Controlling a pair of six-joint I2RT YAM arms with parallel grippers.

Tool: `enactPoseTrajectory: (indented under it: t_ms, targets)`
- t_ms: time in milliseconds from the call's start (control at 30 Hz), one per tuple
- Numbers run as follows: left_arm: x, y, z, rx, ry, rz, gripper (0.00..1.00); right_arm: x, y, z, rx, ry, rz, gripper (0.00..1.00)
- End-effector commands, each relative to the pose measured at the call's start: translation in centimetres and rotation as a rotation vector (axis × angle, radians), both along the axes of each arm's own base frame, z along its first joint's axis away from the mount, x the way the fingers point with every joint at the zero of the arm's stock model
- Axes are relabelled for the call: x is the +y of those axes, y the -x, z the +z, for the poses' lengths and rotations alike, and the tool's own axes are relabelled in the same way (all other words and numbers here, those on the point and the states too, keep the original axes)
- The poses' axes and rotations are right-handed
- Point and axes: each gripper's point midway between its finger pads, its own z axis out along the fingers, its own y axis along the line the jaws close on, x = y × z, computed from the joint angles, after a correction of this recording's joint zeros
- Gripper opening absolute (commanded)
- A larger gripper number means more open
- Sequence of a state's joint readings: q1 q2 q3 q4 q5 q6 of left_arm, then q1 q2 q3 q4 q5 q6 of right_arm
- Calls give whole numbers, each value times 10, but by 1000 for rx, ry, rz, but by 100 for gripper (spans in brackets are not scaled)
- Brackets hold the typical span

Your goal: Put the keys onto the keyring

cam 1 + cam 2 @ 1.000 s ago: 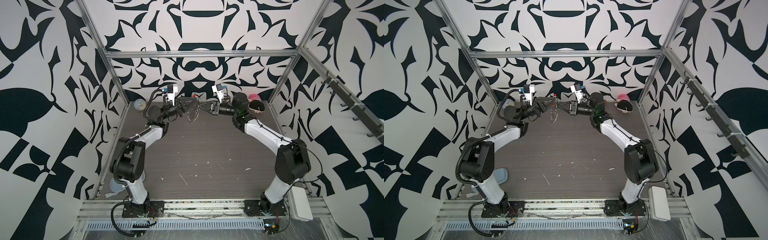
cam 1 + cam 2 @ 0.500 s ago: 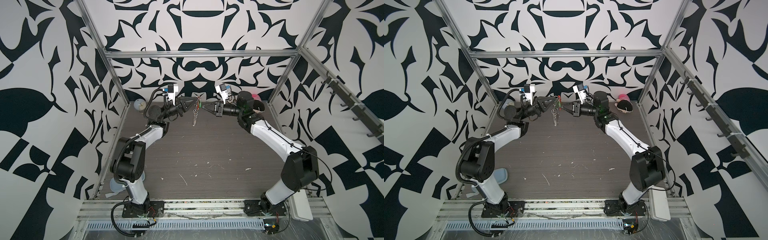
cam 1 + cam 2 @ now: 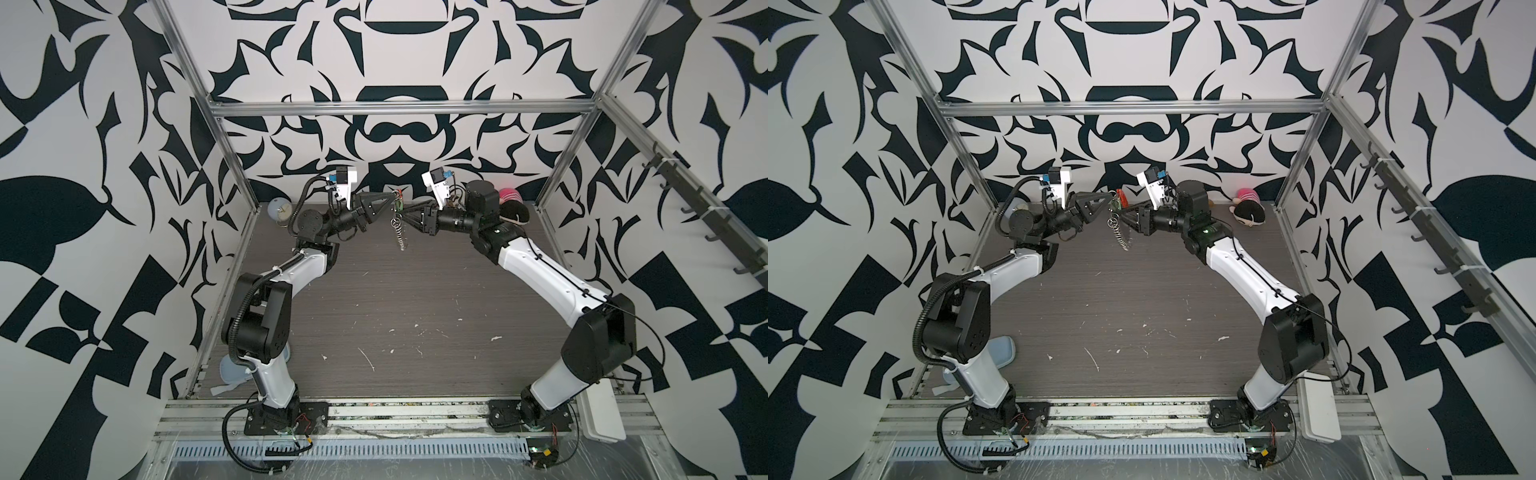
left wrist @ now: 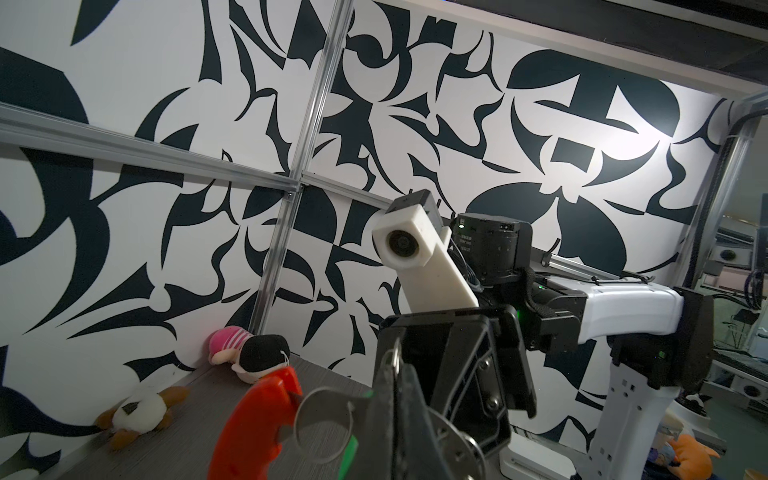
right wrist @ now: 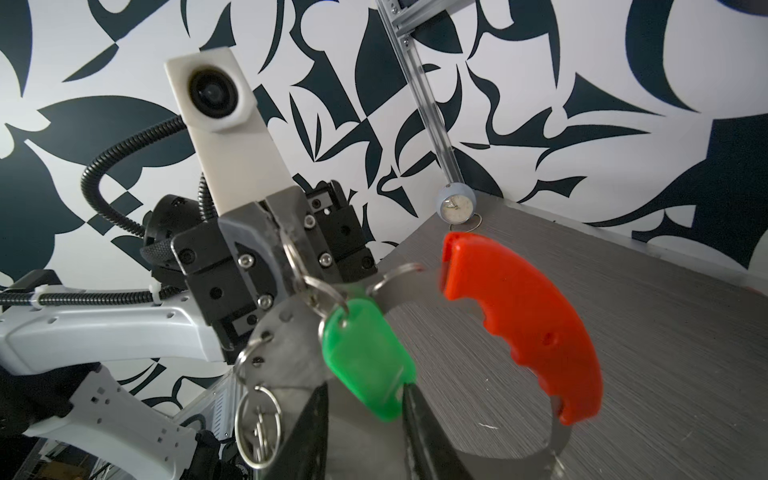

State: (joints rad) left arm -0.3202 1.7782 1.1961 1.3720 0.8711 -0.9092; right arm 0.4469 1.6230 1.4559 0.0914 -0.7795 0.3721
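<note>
my left gripper (image 5: 286,245) is clamped shut on the thin wire of the keyring (image 5: 519,324), holding it up in the air above the tabletop (image 3: 395,311), with the red-orange grip of the loop swung out to the far side of my fingertips and a string of small silver rings (image 5: 255,428) dangling straight down below them; in both top views that string hangs between my two grippers. the keys (image 5: 365,357), a green tag, hang just under my left gripper's tips, the tag's little ring hooked in among the rings crowded there, though i cannot tell whether it runs on the wire itself. my right gripper (image 5: 365,388) faces the left one, tip to tip and very near, its jaws a narrow way apart with the lower end of the green tag between them; one finger (image 5: 415,419) is right against the tag's edge, while the other stands clear of it
</note>
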Motion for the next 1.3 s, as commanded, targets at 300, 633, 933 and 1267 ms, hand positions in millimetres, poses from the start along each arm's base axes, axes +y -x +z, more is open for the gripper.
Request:
enactPoseTrajectory:
  t_ms: [300,633,933,1267]
  targets:
    - [2,6,21,-79,40,-3,0,7,-11,33,-125,12,-24,20]
    - [4,5,27,-94,59,23,0,6,8,16,-100,86,27,0]
    - [2,5,26,-99,61,26,0,29,38,-11,-10,157,210,0]
    - [-4,7,17,-71,47,-3,0,30,39,3,-25,120,209,13]
